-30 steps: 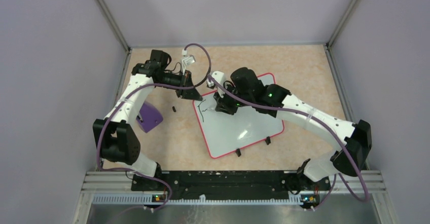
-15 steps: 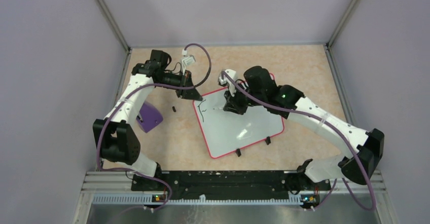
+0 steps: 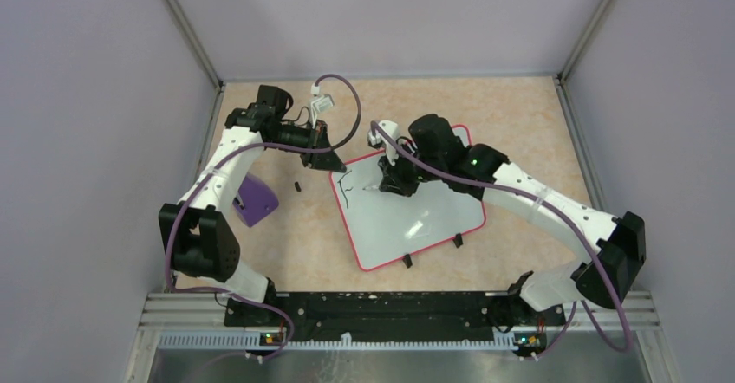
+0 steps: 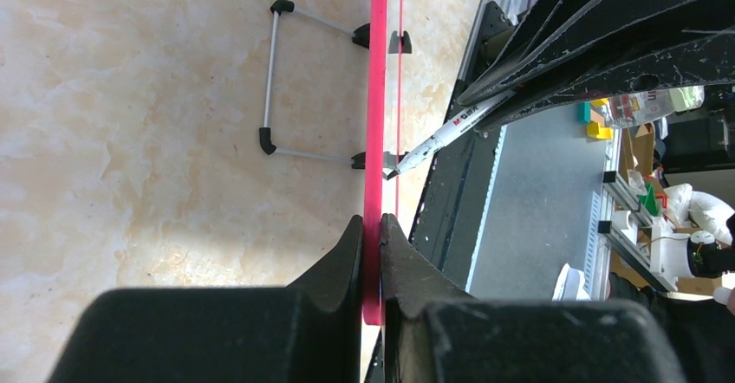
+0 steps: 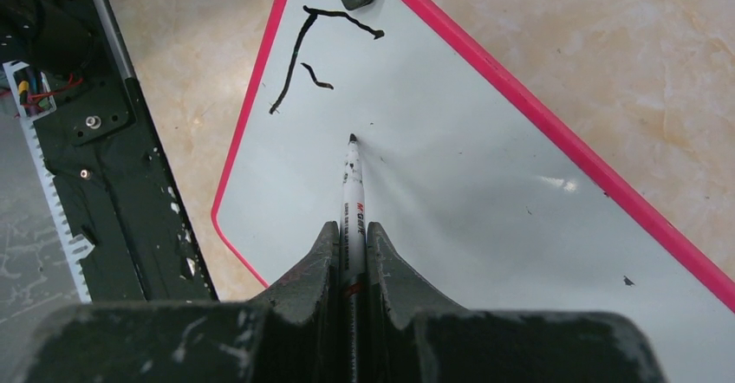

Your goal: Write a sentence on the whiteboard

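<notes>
The whiteboard [image 3: 416, 218] is held skewed and tilted, its far side well above the table, white with a red-pink rim [image 4: 375, 97]. At its far left corner, my left gripper [image 3: 333, 163] [image 4: 373, 225] is shut on that rim. My right gripper [image 3: 388, 183] [image 5: 351, 229] hangs over the board's far part, shut on a white marker [image 5: 351, 194]. The marker's black tip meets the white surface [image 5: 468, 210]. Of the sentence, only a few black strokes like a letter F [image 5: 303, 49] show, near the held corner and left of the tip.
A purple block [image 3: 256, 199] lies left of the board under my left arm. A small black piece [image 3: 297, 186] sits between block and board. The board's black feet [image 3: 406, 261] point toward the arm bases. Grey walls close the table on three sides.
My right gripper moved right along the board with the marker, then came back a little to the left. The left arm and the board have not moved.
</notes>
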Controlling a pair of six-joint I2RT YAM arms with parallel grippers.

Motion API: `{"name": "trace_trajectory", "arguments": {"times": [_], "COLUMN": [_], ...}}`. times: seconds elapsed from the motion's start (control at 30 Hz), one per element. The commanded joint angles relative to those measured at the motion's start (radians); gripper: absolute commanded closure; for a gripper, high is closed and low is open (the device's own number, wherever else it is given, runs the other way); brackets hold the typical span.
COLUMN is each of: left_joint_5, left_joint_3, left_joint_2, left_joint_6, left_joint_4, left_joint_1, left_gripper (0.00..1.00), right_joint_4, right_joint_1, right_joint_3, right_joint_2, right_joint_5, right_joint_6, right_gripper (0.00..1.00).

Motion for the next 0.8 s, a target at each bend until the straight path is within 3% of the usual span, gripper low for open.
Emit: {"name": "trace_trajectory", "arguments": {"times": [0.0, 0.77], "left_joint_5": [0.015, 0.014], "left_joint_3": [0.003, -0.002], "left_joint_2": [-0.017, -0.017], "left_joint_6": [0.017, 0.022], "left_joint_4": [0.015, 0.017], "left_joint_1": [0.002, 0.002], "left_gripper": [1.0, 1.0], "right_joint_4": [0.058, 0.041], "right_joint_1": [0.003, 0.046], "right_joint_3": [0.049, -0.003], "right_joint_2": [0.017, 0.016], "right_joint_5": [0.027, 0.004], "right_joint_6": [0.016, -0.006], "right_gripper": [1.0, 1.0]}}
